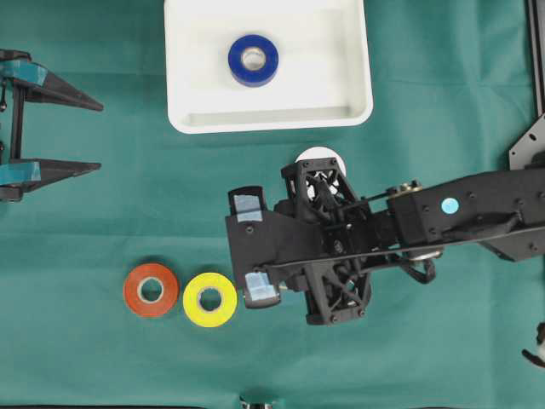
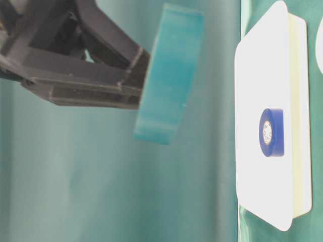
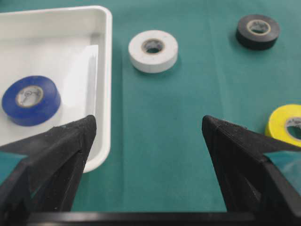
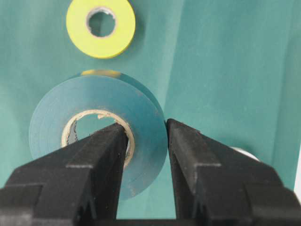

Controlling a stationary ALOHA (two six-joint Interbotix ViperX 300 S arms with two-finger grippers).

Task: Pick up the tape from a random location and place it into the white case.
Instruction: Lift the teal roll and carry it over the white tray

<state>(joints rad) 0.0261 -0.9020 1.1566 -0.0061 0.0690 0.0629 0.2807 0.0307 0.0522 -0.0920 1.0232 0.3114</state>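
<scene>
Two arms share the green worktop (image 1: 102, 341). Largest on it is the white case (image 1: 352, 51) at the far edge, with a blue tape roll (image 1: 253, 60) lying flat inside. The right claw (image 4: 164, 141) is clamped on a teal tape roll (image 4: 101, 127), one finger through the core and one outside the wall, holding it off the cloth near the middle. The left claw (image 1: 100, 136) waits at the left edge, spread wide with nothing between its fingers. Orange (image 1: 151, 290) and yellow (image 1: 209, 299) rolls lie side by side; white (image 3: 153, 50) and black (image 3: 257, 31) rolls lie apart.
</scene>
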